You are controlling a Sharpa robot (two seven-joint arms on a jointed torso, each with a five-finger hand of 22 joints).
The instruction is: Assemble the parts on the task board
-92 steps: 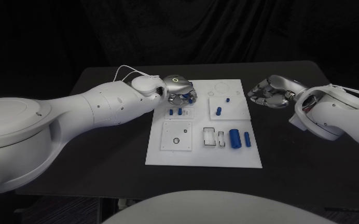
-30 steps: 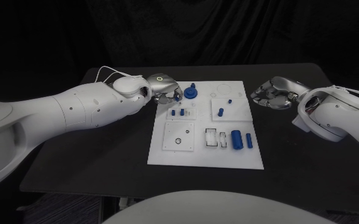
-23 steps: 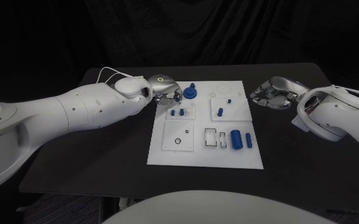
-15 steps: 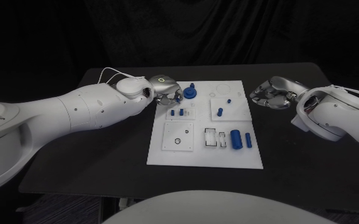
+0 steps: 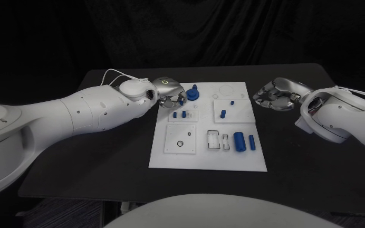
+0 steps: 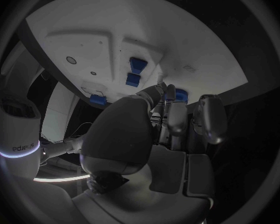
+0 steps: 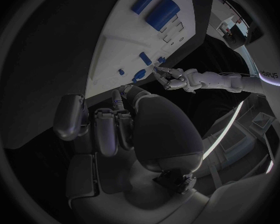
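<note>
Parts: a round blue gear-like piece with a short peg standing up from it sits at the far left of the white task board, just beside the left hand's fingertips; contact unclear. Left hand's fingers are curled toward it, whether pinching it I cannot tell. Two small blue pegs stand upright nearer, in a small white block. A fat blue cylinder and a thin blue rod lie at the near right, long axes running near-far. Right hand, silver, fingers curled in on nothing, hovers off the board's right edge above the black tabletop.
</note>
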